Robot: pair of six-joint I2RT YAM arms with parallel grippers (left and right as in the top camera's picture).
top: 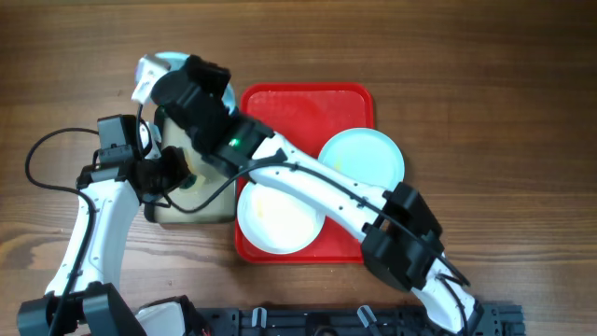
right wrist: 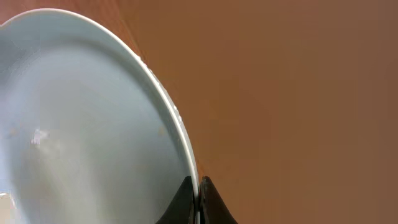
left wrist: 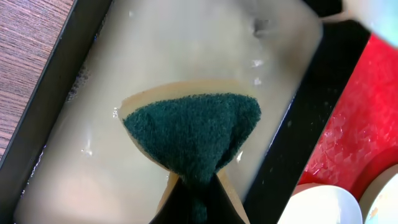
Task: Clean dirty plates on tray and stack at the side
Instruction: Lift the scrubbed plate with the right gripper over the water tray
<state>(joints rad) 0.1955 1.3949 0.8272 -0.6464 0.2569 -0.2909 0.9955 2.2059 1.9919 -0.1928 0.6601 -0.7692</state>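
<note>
Plates: three, round, shallow, glossy. Nearest, a white plate (top: 280, 219) lay flat at the near edge of the textured red tray (top: 308, 98). An aqua plate (top: 362, 157) sat just beyond, overhanging the tray's right rim. The left end effector (left wrist: 193, 186) clamped a green, yellow-backed sponge (left wrist: 189, 134) over a beige, black-rimmed small tray (left wrist: 186, 50). Farthest, a pale plate (right wrist: 81, 124) was pinched by its rim in the closed right end effector (right wrist: 199, 193), above the wooden bench (top: 485, 93). It lay just beyond the sponge, so the left arm seemed nearer for wiping.
</note>
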